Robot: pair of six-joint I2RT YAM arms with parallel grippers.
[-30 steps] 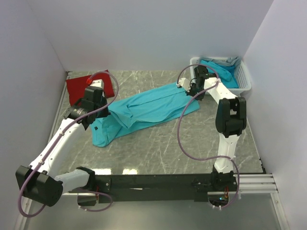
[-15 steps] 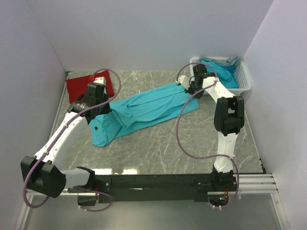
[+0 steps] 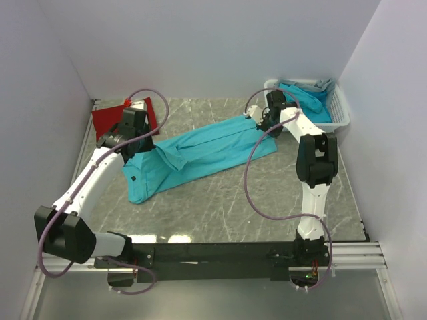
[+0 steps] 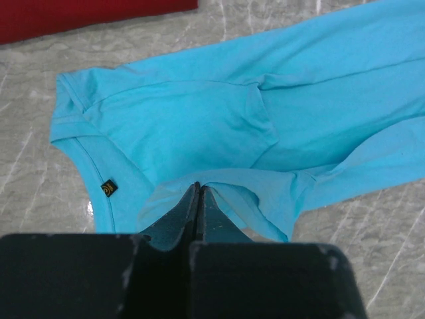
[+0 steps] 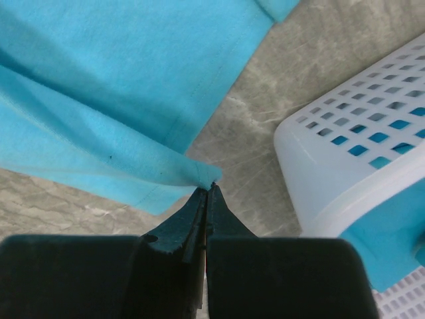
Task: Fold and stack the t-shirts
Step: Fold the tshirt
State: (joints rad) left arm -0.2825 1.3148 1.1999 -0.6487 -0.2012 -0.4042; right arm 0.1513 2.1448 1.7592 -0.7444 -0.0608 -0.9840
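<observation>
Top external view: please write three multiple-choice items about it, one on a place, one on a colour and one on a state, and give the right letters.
1. Where does the red t-shirt lie? A. at the far left corner of the table; B. at its middle; C. at its near right corner.
2. What colour is most of the cloth in the white basket? A. red; B. yellow; C. turquoise.
3. How is the left tool? A. wide open; B. shut on the spread turquoise t-shirt; C. shut on a red cloth.
Key: 1 A, it shows by the far left wall; 2 C, turquoise fabric fills the basket; 3 B, it is closed and pinches a turquoise fold.
</observation>
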